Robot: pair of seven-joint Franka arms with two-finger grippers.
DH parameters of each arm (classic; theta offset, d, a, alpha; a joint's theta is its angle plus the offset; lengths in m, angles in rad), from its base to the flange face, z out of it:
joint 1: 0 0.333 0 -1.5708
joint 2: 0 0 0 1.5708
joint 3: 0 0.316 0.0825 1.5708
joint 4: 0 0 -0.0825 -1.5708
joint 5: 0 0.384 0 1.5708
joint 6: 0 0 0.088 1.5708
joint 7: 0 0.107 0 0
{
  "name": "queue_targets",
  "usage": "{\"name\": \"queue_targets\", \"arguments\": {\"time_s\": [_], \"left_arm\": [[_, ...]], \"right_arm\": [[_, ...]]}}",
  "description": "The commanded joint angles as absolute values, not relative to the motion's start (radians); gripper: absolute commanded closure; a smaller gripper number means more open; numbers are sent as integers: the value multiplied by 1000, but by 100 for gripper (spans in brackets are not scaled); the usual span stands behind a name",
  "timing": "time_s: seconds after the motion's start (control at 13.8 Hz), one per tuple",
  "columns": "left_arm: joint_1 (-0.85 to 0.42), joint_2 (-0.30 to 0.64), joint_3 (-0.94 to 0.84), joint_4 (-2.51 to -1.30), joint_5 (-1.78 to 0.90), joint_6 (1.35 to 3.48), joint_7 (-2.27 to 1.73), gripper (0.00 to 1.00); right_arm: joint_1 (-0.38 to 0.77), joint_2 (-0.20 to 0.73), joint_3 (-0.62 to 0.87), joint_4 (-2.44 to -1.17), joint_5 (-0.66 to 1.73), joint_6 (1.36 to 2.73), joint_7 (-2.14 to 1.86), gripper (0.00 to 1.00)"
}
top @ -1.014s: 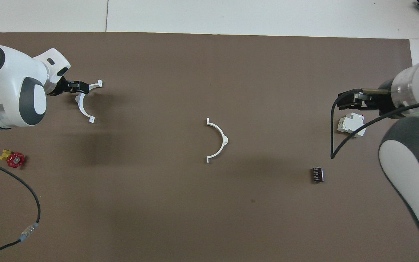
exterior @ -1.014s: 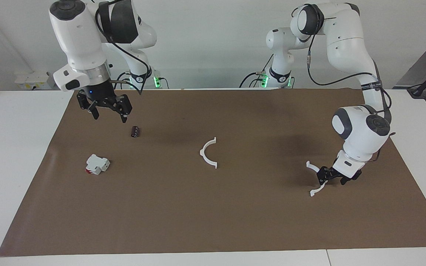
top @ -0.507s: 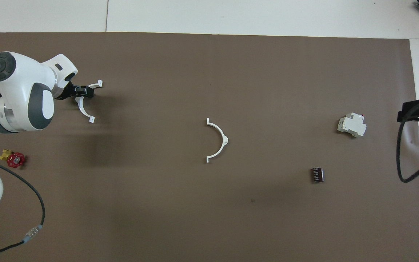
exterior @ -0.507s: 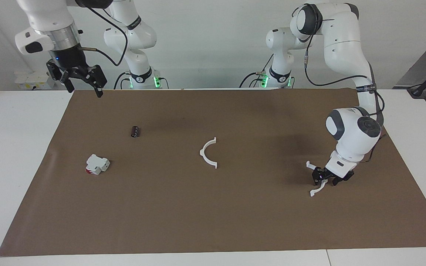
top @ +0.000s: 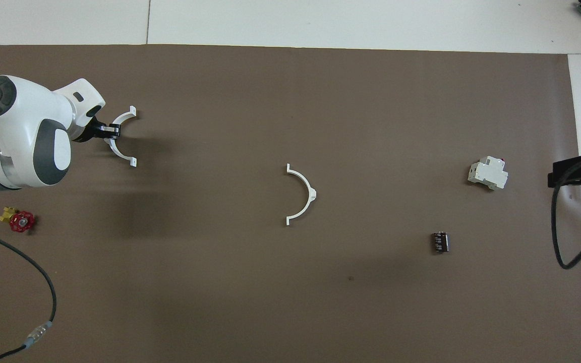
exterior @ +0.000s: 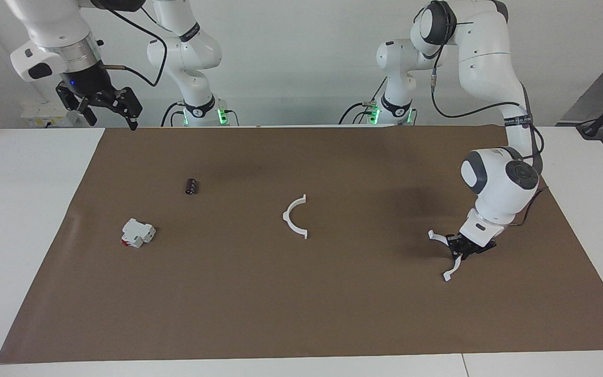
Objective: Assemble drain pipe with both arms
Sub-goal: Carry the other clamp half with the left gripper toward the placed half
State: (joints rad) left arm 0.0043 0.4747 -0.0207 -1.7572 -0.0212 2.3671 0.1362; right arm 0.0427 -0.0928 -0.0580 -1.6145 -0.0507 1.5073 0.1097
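One white half-ring (exterior: 294,218) of the drain pipe lies on the middle of the brown mat, also in the overhead view (top: 304,194). My left gripper (exterior: 459,247) is low over the mat at the left arm's end, shut on the mid-arc of the second half-ring (exterior: 451,267); it also shows in the overhead view (top: 105,131) with that half-ring (top: 120,155). My right gripper (exterior: 112,121) is open and empty, raised high over the mat's edge at the right arm's end, and only its tip shows in the overhead view (top: 557,177).
A blocky white part with a red end (exterior: 137,233) and a small dark cylinder (exterior: 191,186) lie on the mat (exterior: 301,314) toward the right arm's end. A small red valve handle (top: 20,221) lies near the left arm.
My right gripper rose and swung away from above the blocky white part out to the mat's edge. My left gripper closed on the half-ring, which turned and shifted slightly.
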Motion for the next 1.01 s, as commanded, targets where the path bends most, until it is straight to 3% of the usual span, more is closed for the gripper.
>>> {"name": "queue_targets", "arguments": {"time_s": [0.0,0.51,0.94], "left_arm": [[-21,428,-9,-1790,-34,2382,149,100],[-231,400,-5,-1812,-23,2364,-26,100],[-418,368,-2,-1868,52,2318,-268,100]], "right_arm": [[48,-104,-57,-1635,-35,1525,97,0],[40,-107,-64,-1632,-37,1502,89,0],[101,-101,-123,-1628,-38,1508,89,0]]}}
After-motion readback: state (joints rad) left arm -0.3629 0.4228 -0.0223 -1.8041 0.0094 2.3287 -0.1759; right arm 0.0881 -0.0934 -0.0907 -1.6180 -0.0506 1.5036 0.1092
